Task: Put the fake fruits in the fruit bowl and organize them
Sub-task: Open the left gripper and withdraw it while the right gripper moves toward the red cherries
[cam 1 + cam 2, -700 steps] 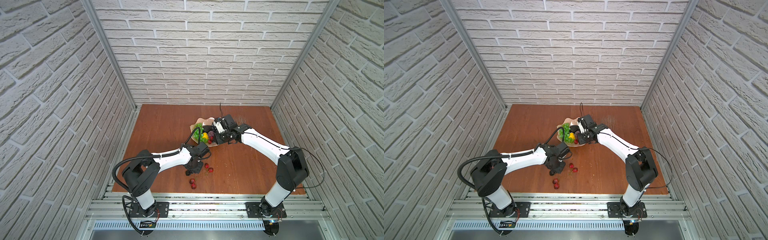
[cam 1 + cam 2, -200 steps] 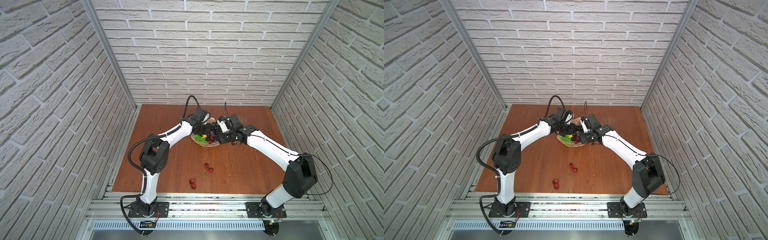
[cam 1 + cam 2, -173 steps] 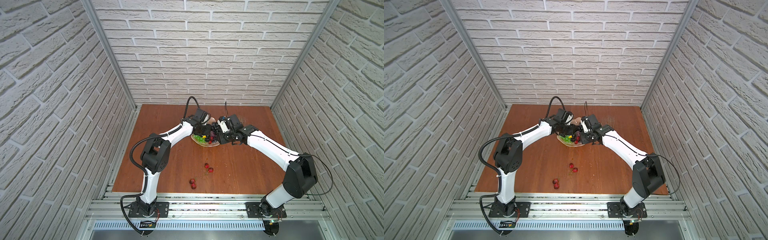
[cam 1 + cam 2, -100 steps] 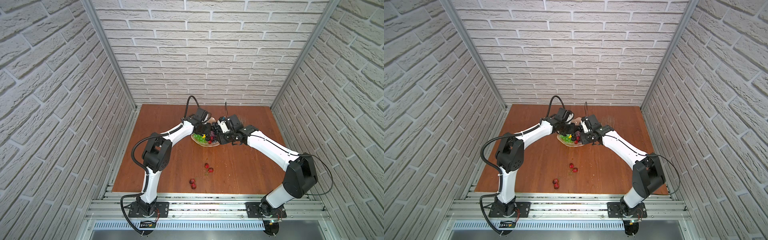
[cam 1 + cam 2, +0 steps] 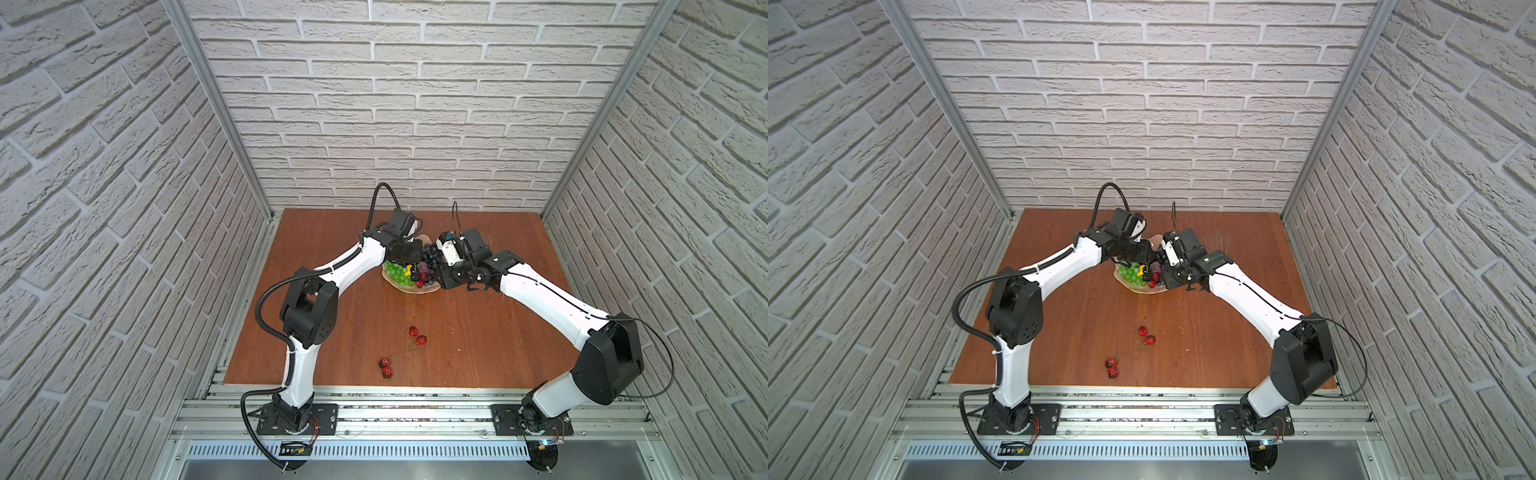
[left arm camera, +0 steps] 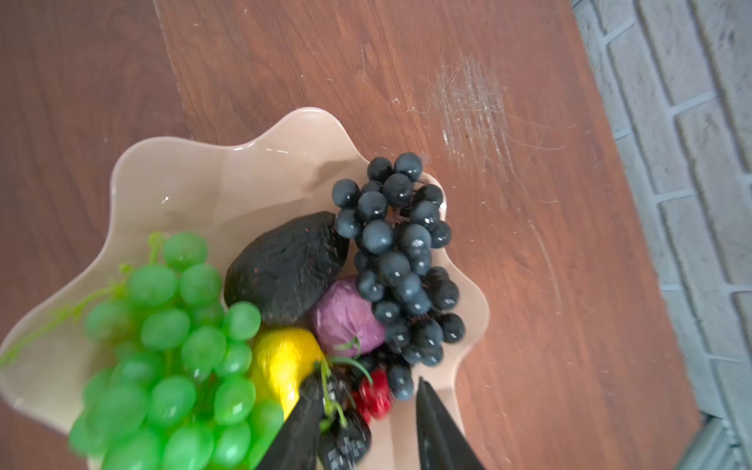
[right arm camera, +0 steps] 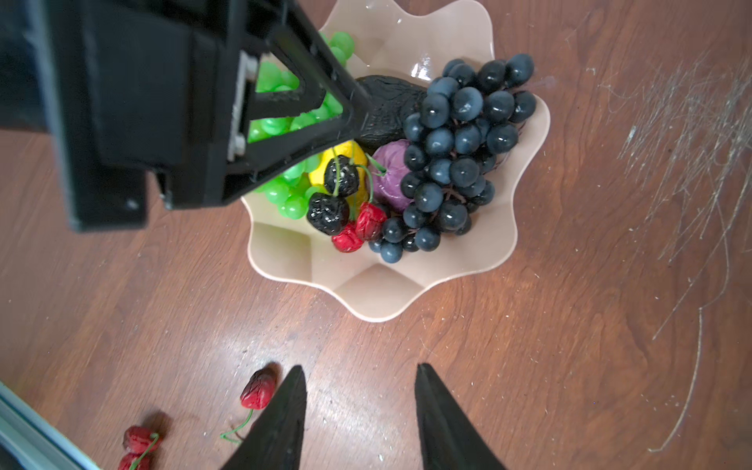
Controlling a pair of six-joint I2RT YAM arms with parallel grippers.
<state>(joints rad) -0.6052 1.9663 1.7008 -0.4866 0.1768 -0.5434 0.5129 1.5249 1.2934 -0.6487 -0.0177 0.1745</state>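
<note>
Jaws parted and gripping nothing, the left tool point(image 6: 368, 380) hovers over the filled fruit bowl point(image 5: 411, 291) at the centre of both top views, with black berries point(image 7: 329, 212) beside one finger. The right tool point(image 7: 359, 368) is half open and empty. Red cherries point(image 5: 421, 340) lie lower on the bench point(image 5: 478, 332).

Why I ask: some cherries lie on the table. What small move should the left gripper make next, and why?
Probably lift the left gripper straight up, clear of the fruit bowl. Its jaws stand apart and the black berries seem to lie in it beside the lemon, a stem close to one finger; two cherry pairs wait on the table.
</note>
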